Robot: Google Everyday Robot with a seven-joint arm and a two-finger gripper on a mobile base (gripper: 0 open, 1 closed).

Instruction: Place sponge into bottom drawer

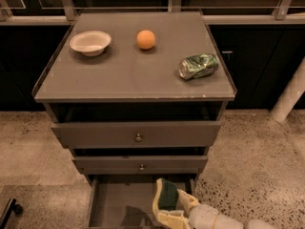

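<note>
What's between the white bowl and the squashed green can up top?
The orange ball, in the camera view. The gripper, jaws holding the sponge, is at the bottom drawer.

Cream tool (167,205) over grey bottom drawer (119,200) grips dark green sponge (167,194).

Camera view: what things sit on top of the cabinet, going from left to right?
bowl → ball → can. Lower down, the gripper holds the sponge at the open bottom drawer.
</note>
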